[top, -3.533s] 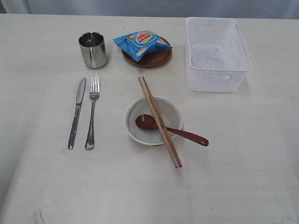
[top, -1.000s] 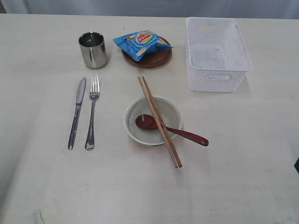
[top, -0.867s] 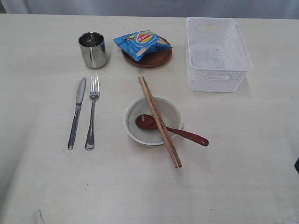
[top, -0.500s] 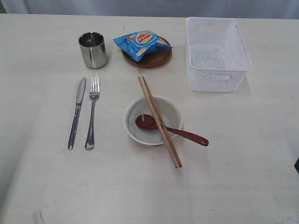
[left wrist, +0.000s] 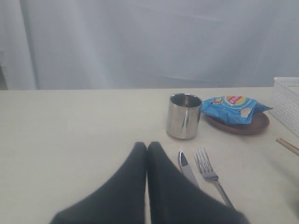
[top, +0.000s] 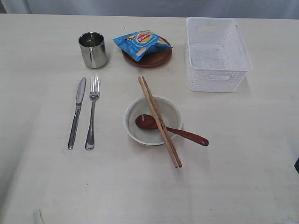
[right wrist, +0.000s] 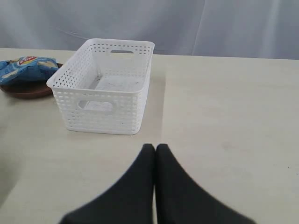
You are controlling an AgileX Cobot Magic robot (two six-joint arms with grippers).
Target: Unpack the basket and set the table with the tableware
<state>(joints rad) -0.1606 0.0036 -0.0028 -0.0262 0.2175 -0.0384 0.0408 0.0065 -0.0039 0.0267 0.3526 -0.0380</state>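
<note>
The white basket [top: 217, 53] stands empty at the back right of the table [top: 243, 149]. A steel cup [top: 93, 49] and a brown plate [top: 148, 58] sit at the back. Knife [top: 76, 113] and fork [top: 92, 112] lie side by side on the left. The off-white bowl [top: 152, 120] holds the red-brown spoon [top: 170, 129], with two chopsticks [top: 159, 121] laid across its rim. My left gripper [left wrist: 147, 145] is shut and holds nothing, with the knife [left wrist: 188, 169] and fork [left wrist: 211, 177] beside it. My right gripper [right wrist: 155, 147] is shut and holds nothing, short of the basket [right wrist: 107, 86]. Only a sliver of my right gripper shows in the exterior view.
A blue chip bag [top: 140, 43] lies on the brown plate. A grey curtain [left wrist: 149, 42] hangs behind the table's far edge. A dark sliver [top: 297, 164] shows at the right border of the exterior view.
</note>
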